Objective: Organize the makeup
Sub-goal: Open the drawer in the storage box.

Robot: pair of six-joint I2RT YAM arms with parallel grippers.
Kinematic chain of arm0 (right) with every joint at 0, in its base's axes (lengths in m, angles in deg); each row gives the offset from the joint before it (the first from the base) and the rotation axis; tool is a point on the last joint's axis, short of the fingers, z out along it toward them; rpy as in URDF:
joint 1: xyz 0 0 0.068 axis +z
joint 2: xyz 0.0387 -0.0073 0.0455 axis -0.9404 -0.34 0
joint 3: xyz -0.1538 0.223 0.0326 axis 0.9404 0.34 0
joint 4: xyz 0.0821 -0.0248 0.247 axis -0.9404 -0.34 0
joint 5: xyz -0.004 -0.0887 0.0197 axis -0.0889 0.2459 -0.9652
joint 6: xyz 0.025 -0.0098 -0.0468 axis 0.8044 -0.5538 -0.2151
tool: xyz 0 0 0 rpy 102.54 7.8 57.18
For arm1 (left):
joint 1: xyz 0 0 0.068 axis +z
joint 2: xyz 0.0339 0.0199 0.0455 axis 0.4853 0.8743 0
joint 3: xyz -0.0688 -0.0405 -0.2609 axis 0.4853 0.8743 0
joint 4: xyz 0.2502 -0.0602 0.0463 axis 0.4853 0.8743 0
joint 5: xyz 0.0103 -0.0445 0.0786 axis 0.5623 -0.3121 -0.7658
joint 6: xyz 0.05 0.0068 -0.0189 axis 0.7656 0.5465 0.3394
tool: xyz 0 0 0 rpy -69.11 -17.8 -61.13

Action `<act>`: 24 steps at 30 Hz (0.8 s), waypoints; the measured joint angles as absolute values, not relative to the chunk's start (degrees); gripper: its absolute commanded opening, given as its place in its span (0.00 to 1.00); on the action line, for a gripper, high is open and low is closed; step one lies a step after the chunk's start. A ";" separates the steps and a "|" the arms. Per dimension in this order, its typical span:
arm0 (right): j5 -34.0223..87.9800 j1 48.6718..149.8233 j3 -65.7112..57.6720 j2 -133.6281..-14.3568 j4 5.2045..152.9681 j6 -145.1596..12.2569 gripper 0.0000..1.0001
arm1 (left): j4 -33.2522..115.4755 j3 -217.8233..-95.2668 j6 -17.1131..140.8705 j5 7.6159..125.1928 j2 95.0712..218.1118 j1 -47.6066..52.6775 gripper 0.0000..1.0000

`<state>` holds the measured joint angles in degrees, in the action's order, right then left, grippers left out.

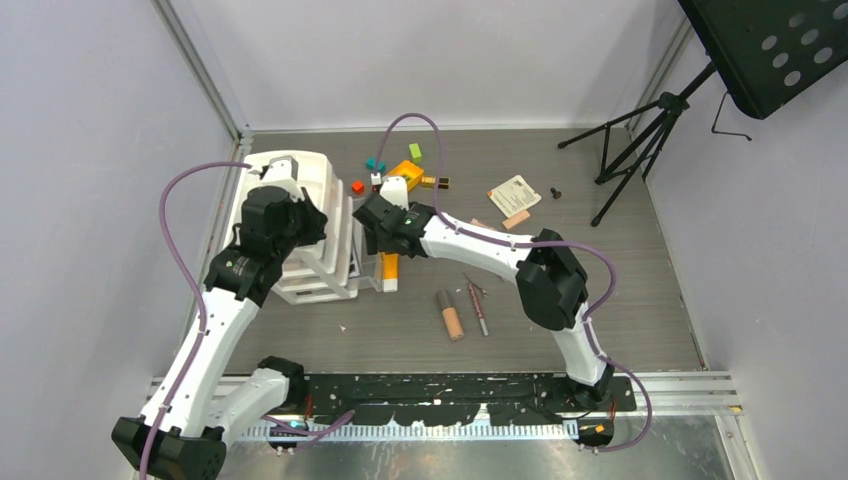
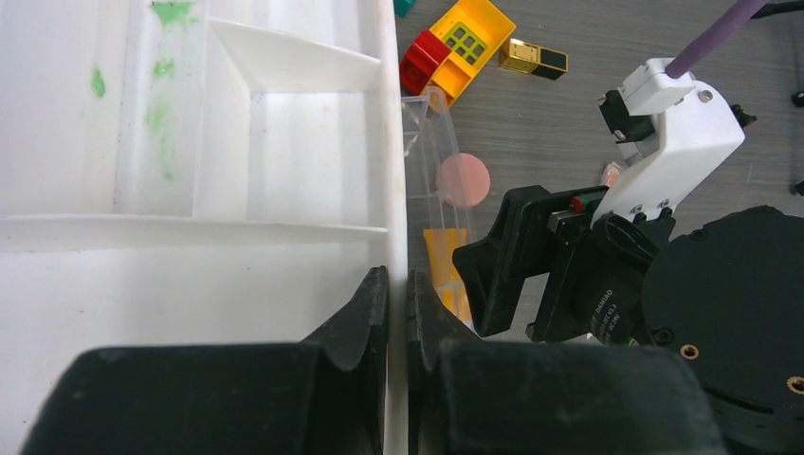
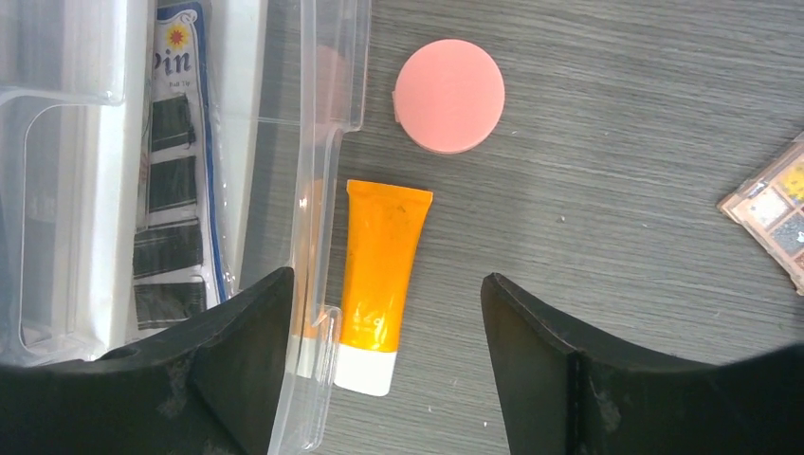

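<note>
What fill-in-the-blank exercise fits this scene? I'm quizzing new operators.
The orange tube has a ___ cap. The right fingers straddle it, standing ___. The left fingers are ___ on the wall of the white tray. The round compact is ___.
Missing: white; open; shut; pink.

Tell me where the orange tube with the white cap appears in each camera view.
Top external: the orange tube lies left of centre, beside the white organizer.
Left wrist: centre, partly behind the clear tray.
Right wrist: centre, between the fingers.
Shared landmark: the round pink compact past its flat end, in both wrist views only.
</note>
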<state>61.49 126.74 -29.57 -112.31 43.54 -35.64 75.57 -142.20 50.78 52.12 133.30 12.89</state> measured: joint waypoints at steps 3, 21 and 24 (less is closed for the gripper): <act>62.06 126.74 -29.24 -111.96 43.24 -35.66 0.72 | 75.33 -142.20 50.54 52.25 133.48 12.87 0.00; 67.92 125.41 -25.55 -107.47 39.17 -38.15 0.81 | 75.31 -142.20 50.24 52.17 133.89 12.89 0.00; 65.25 124.99 -23.10 -105.22 40.90 -39.33 0.83 | 75.31 -142.20 50.34 52.19 133.94 12.89 0.00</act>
<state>65.25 124.99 -23.10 -105.22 40.90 -39.33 75.31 -142.20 50.34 52.19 133.94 12.89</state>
